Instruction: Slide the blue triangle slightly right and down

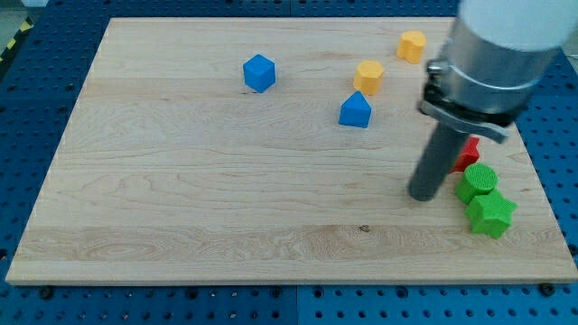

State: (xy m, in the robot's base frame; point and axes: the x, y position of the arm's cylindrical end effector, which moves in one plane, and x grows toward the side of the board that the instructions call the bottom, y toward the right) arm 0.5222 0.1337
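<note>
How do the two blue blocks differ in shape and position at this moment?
The blue triangle has a peaked top; the blue cube is boxy with flat faces. The blue triangle lies nearer the view's right and lower, just below a yellow block; the blue cube stands alone toward the view's top left. The blue triangle is closer to my tip than the blue cube is. Both share the same blue and are untouched.
</note>
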